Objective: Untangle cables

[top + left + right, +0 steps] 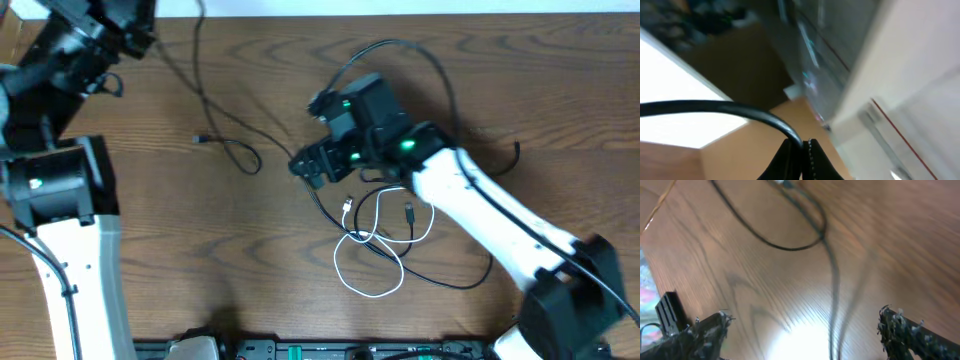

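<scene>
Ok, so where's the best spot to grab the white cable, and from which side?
Take the white cable at the bottom of its lower loop, the arc lowest in the overhead view. There it lies flat on the table, clear of the black cables that cross it higher up, nearer its plug. Coming straight down from above, jaws across the cord, looks best.

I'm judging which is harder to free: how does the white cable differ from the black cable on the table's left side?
The white cable is curled into overlapping loops; the left black cable runs long, ending in a small hook. The white cable crosses another black cable; the left black cable's hooked end sits apart from that tangle. Both are thin, each showing a small plug.
</scene>
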### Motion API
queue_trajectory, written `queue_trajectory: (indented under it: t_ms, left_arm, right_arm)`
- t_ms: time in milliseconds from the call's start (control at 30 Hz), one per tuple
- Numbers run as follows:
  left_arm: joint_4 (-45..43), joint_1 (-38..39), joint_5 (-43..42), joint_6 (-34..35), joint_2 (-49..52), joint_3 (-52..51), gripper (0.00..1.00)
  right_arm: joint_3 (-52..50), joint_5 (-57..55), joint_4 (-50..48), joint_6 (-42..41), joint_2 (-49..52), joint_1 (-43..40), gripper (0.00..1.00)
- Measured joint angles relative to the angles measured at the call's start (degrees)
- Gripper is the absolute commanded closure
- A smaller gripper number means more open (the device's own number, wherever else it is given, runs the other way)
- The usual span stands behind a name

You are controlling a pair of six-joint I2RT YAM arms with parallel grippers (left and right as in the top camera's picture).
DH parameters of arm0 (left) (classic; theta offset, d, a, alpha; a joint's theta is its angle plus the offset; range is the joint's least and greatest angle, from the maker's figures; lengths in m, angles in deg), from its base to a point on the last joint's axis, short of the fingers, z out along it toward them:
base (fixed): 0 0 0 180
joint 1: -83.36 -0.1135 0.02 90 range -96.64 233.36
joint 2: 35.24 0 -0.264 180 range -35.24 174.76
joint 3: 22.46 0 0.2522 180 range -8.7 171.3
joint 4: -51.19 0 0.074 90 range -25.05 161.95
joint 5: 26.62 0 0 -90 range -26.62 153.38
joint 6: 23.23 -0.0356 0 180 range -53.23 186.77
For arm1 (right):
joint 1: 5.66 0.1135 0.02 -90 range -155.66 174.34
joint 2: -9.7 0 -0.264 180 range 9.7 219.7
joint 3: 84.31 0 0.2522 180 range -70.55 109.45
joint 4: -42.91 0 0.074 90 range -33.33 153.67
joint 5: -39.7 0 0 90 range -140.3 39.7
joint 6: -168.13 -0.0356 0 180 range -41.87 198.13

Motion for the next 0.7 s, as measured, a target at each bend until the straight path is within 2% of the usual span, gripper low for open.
queue_trajectory:
  t_ms: [100, 333, 700]
  left_arm:
    - [-3.65, 2.91, 0.24, 2.19, -0.28, 0.0, 0.92]
    - [-3.78, 4.17, 0.74, 4.98, -0.44, 0.0, 0.92]
    - [-3.8, 4.17, 1.01, 6.23, -3.39, 0.0, 0.92]
  right_arm:
    - [-0.09, 0.63, -5.55, 0.44, 3.89, 2.03, 0.01]
    - [-0.22, -0.39, -13.7, 0.55, 6.32, 4.46, 0.01]
    - [-0.22, -13.2, -11.37, 0.59, 6.32, 4.48, 0.01]
